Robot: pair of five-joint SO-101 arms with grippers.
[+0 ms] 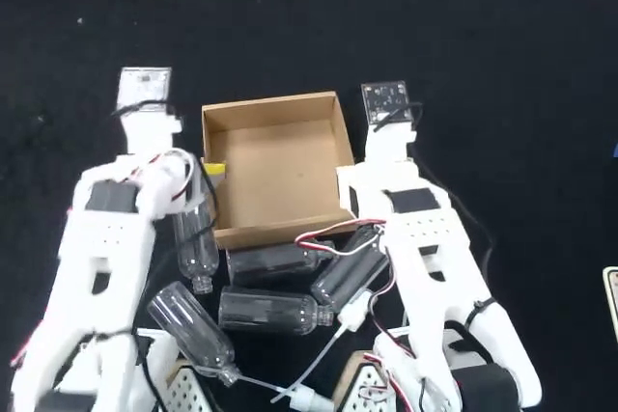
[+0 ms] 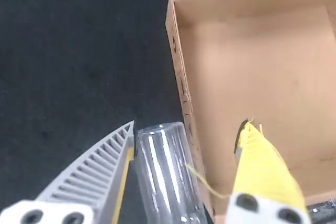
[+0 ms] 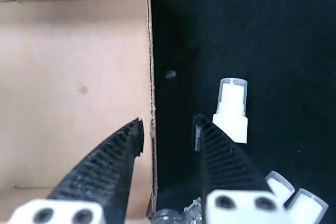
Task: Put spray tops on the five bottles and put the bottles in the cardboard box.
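Observation:
The open cardboard box (image 1: 275, 166) has nothing inside it. My left gripper (image 2: 189, 126) is open and straddles the box's left wall (image 2: 181, 93). Its yellow finger (image 2: 262, 171) is inside the box, and its grey finger (image 2: 100, 171) is outside, against a clear bottle (image 2: 165, 171) lying beside the wall. My right gripper (image 3: 168, 120) is open across the box's right wall (image 3: 151, 77). White spray tops (image 3: 231, 111) stand on the cloth just outside. Several uncapped bottles (image 1: 266, 311) lie in front of the box.
A spray top with a long tube (image 1: 309, 398) lies near the front edge between the arm bases. Two more spray tops (image 3: 291, 195) stand close to the right gripper. Black cloth (image 1: 502, 65) covers the table, with open room behind and beside the box.

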